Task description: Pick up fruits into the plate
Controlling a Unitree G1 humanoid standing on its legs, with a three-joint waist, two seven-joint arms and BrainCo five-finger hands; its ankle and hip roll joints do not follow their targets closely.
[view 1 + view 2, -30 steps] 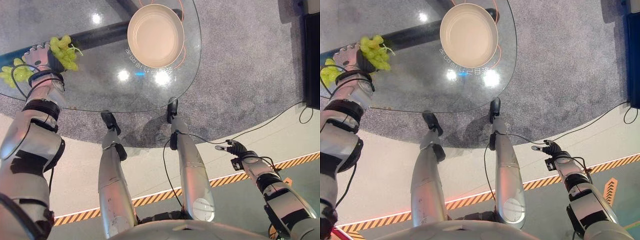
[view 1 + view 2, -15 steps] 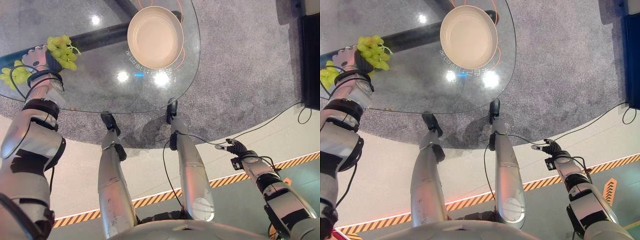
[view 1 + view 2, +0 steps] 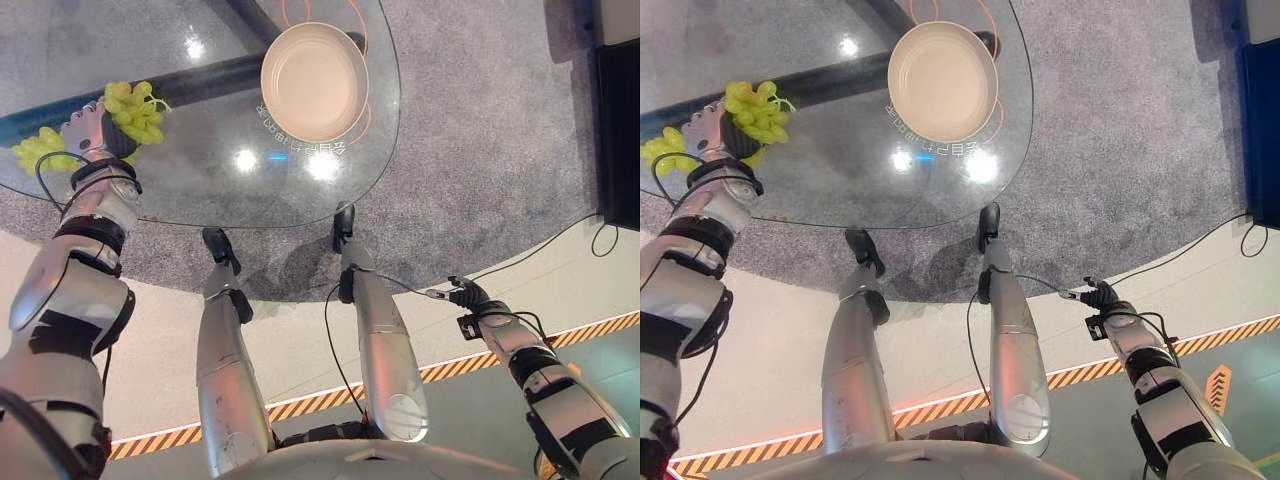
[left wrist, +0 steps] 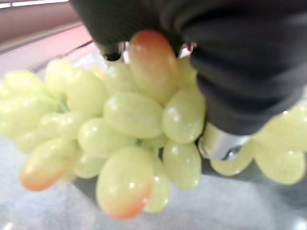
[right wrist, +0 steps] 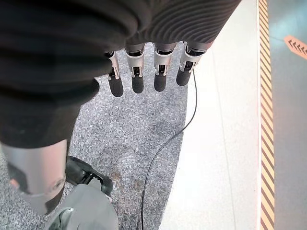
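A bunch of green grapes [image 3: 135, 108] is grasped by the left robot hand [image 3: 98, 135] above the glass worktop [image 3: 200, 150], well apart from the empty plate [image 3: 314, 80]. A soft, easily crushed load is judged; the stem would suit holding. The right robot hand [image 3: 470, 297] hangs relaxed, away from the plate.

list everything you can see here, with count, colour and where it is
grape bunch: 1, yellow-green, held in the left hand above the table's left part
plate: 1, cream, empty, on the table's far side
table: 1, clear glass, rounded, over grey carpet
striped floor tape: yellow and black, across the floor near the robot
left hand: curled round the grape bunch
right hand: low at the right, off the table, fingers straight, holding nothing
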